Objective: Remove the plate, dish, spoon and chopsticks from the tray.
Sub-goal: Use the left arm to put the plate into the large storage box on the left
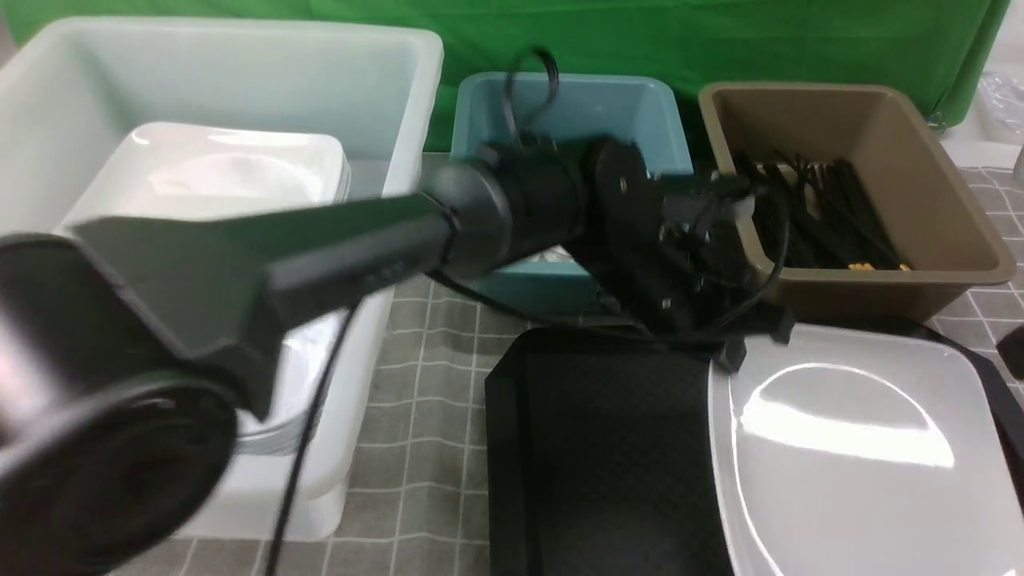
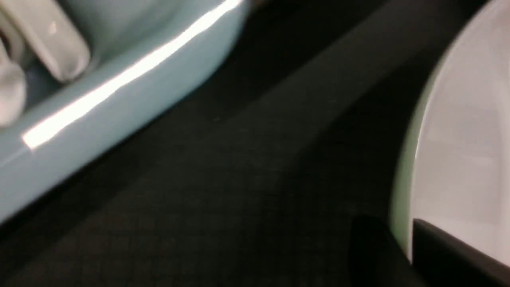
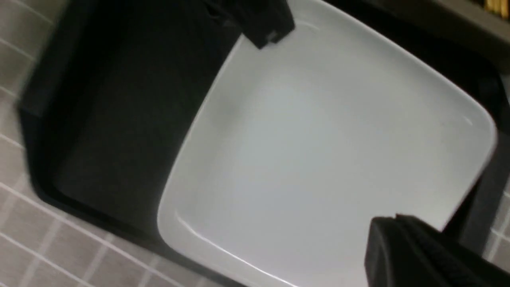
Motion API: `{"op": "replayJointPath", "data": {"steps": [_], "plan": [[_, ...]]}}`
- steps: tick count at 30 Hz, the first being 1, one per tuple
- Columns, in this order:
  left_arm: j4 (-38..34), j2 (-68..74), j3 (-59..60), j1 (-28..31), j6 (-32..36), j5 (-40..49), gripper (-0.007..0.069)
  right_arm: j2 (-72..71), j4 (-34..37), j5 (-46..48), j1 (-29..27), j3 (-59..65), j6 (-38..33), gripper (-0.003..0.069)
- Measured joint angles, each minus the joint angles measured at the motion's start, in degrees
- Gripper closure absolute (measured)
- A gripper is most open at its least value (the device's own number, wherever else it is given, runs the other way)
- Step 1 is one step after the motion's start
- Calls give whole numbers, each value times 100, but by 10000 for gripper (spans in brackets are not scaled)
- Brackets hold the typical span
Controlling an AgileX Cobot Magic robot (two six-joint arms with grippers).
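Left wrist view: left end effector (image 2: 404,247) gripped the rim of the plate (image 2: 470,119) on the tray (image 2: 239,179). Glossy, rigid, breakable ware; firm rim hold was judged necessary. Right end effector (image 3: 398,235) was closed.

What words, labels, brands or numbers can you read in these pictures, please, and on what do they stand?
None can be read. The plate, the tray, the teal tub, the brown tub and the white tub show no lettering; the wrist views are blurred.
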Motion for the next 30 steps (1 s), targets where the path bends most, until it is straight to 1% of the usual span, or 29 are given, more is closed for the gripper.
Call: {"op": "replayJointPath", "data": {"steps": [2,3,7,11,12,13,14,15,17,18,19,20,22,23,24,26,27,28,30], "plan": [[159,-259,0,-7,11,101,589,0,169,0,0,-142,0,635],[351,-604,0,-6,40,242,599,0,323,0,0,-333,0,635],[640,-1326,0,134,169,524,601,0,693,-6,0,-711,0,634],[642,-1944,5,542,164,732,601,0,1185,-39,0,-913,-113,633],[619,-2108,5,693,164,787,601,0,1415,-83,0,-945,-204,632],[620,-2138,5,724,164,796,601,0,1499,-118,0,-945,-261,632],[603,-2418,5,1061,164,918,601,0,1839,-241,0,-953,-378,632],[603,-2447,5,1104,164,918,601,0,1930,-269,0,-953,-419,632],[527,-2838,5,1822,164,1119,601,71,2623,-433,0,-958,-844,632],[490,-2965,5,2121,164,1194,601,106,2814,-457,0,-958,-1027,632],[483,-2989,5,2183,164,1221,601,116,2863,-458,0,-958,-1027,632],[358,-3188,5,2775,208,1316,601,227,3180,-502,59,-993,-1243,632],[231,-3277,5,3127,280,1374,601,335,3261,-547,159,-1073,-1323,632],[35,-3396,5,3794,346,1425,601,523,3306,-589,402,-1186,-1368,632],[-24,-3414,5,3945,367,1444,601,548,3306,-596,402,-1224,-1368,632],[-286,-3444,5,4472,442,1482,601,800,3306,-608,734,-1402,-1387,632],[-635,-3473,118,5199,543,1485,601,1088,3210,-629,1118,-1680,-1391,632],[-779,-3473,195,5553,591,1485,601,1186,3110,-635,1295,-1774,-1357,632],[-1120,-3473,498,6221,689,1407,601,1571,2662,-640,1772,-2170,-1139,632]]}}
